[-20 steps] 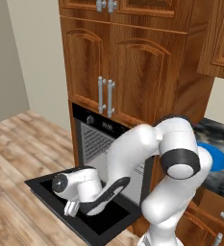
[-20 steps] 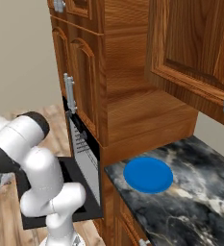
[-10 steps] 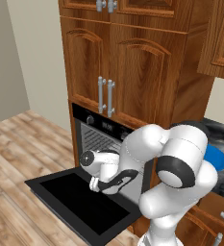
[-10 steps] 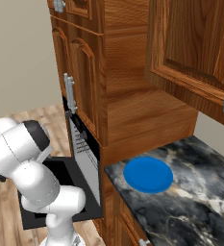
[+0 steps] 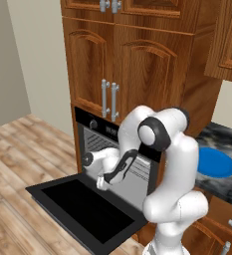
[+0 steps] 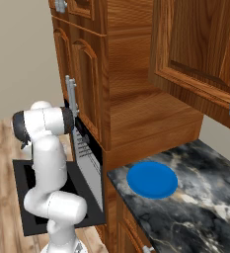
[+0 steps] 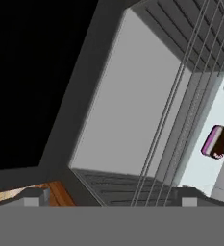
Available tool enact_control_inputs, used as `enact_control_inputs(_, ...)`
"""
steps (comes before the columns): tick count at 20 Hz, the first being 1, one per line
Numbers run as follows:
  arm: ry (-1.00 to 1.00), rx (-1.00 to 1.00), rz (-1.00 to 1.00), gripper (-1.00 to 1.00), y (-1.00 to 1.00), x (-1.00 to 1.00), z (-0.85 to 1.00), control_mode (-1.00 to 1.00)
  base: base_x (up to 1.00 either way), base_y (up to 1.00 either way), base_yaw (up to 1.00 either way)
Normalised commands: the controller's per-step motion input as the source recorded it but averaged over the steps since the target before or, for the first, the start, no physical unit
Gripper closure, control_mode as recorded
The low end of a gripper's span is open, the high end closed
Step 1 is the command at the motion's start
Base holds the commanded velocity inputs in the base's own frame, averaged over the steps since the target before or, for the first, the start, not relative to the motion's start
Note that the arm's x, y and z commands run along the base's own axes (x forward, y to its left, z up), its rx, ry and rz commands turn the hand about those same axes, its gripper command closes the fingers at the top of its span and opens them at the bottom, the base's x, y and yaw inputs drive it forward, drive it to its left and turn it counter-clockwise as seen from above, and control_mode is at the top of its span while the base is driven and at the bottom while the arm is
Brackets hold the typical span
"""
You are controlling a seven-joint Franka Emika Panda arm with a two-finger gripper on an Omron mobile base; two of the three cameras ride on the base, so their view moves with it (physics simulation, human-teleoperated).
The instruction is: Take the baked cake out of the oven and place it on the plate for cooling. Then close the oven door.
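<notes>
**Open gripper at the mouth of the oven, cake on its tray inside**

The oven door (image 5: 90, 209) lies folded down flat, and its black glass faces up in front of the oven (image 5: 118, 154). The white arm bends down over the door, and the gripper (image 5: 103, 182) is at the oven opening, just above the inner edge of the door. Its jaws stand wide apart and nothing is between them.

In the hand view the camera looks into the grey inside of the oven, and the picture is rolled to one side. The thin wires of the rack (image 7: 173, 110) cross the cavity. Behind them, the baked cake (image 7: 214, 141) lies on a pale tray (image 7: 205, 158); it is a small dark wedge with a pink and white layer. The gripper does not touch it.

The blue plate (image 6: 152, 179) lies on the dark marble counter (image 6: 195, 197), near the counter's front left corner, beside the oven cabinet. Wooden cabinets (image 5: 132, 60) stand above the oven.
</notes>
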Motion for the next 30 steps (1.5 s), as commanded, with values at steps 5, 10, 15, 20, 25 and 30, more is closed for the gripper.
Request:
enact_control_inputs(5, 0.00, -0.27, -0.16, -1.00, 0.01, 0.81, -0.48, -1.00, 0.00, 0.00, 0.00)
enact_control_inputs(10, -0.01, -0.31, -0.16, -1.00, 0.00, 0.92, -0.61, -1.00, 0.00, 0.00, 0.00)
enact_control_inputs(15, -0.01, -0.19, -0.12, -1.00, -0.02, 0.73, -0.27, -1.00, 0.00, 0.00, 0.00)
enact_control_inputs(20, -0.02, -0.05, -0.08, -1.00, -0.21, 0.63, 0.00, -1.00, 0.00, 0.00, 0.00)
enact_control_inputs(25, 0.00, 0.00, 0.00, -1.00, -0.56, 0.47, 0.00, -1.00, 0.00, 0.00, 0.00)
enact_control_inputs(30, 0.00, -0.04, 0.00, -1.00, -0.52, 0.54, -0.30, -1.00, 0.00, 0.00, 0.00)
